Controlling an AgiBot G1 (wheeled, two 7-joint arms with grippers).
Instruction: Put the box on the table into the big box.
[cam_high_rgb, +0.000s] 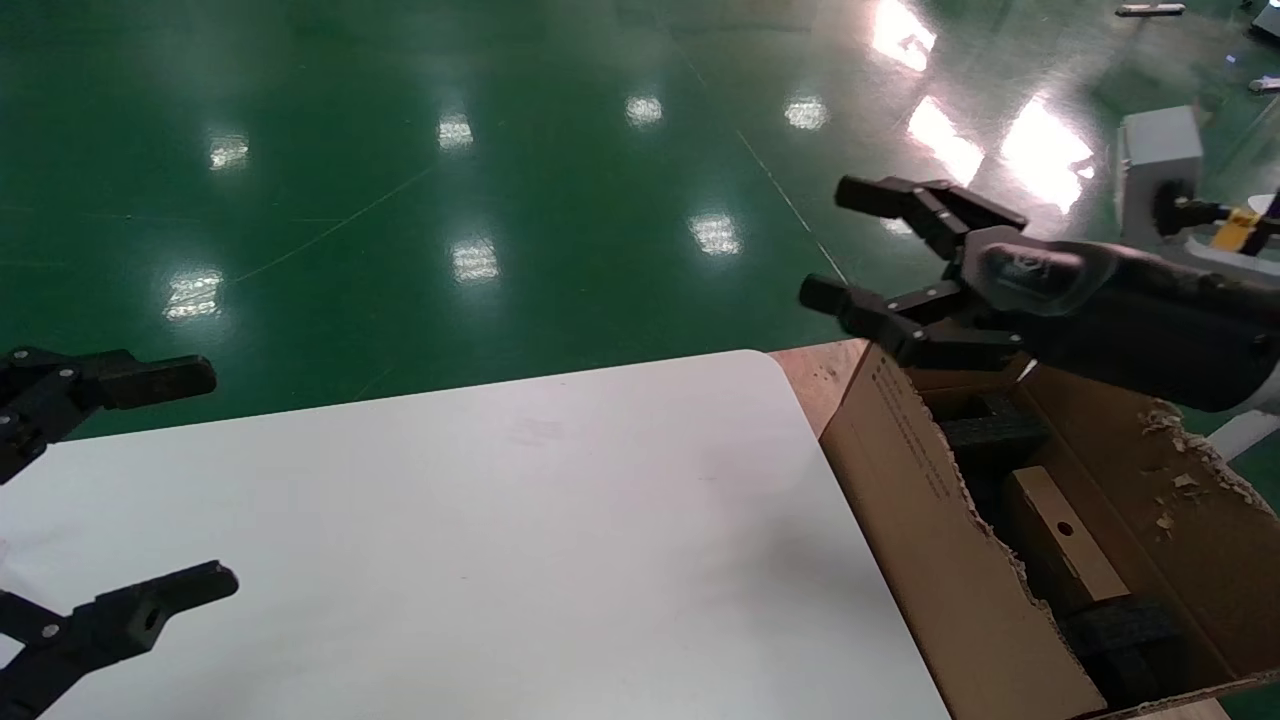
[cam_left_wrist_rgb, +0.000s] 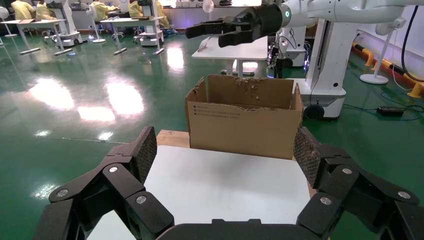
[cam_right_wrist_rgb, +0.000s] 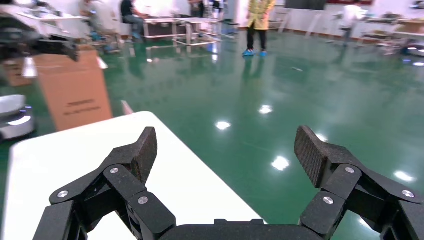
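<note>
We find the right end effector raised in the air above the far end of the big box, fingers spread wide, nothing between them. Below it and nearer the robot, the box lies inside the big box, tilted, its round hole facing up; black foam blocks sit at either end of it, one directly under the end effector, one at the near end. The big box's torn flap edge runs alongside the box on the tabletop side. Black print shows on the carton's outer wall facing the tabletop.

The carton stands just beside the tabletop's right edge, apparently on a wooden surface whose corner shows below and left of the right end effector; contact w/ the tabletop edge we cannot confirm.

Left end effector hangs over the tabletop's left part, well apart from the right one, also wide open and empty. From the left wrist view the big box stands straight ahead of it across the tabletop, w/ the right end effector above the carton.
</note>
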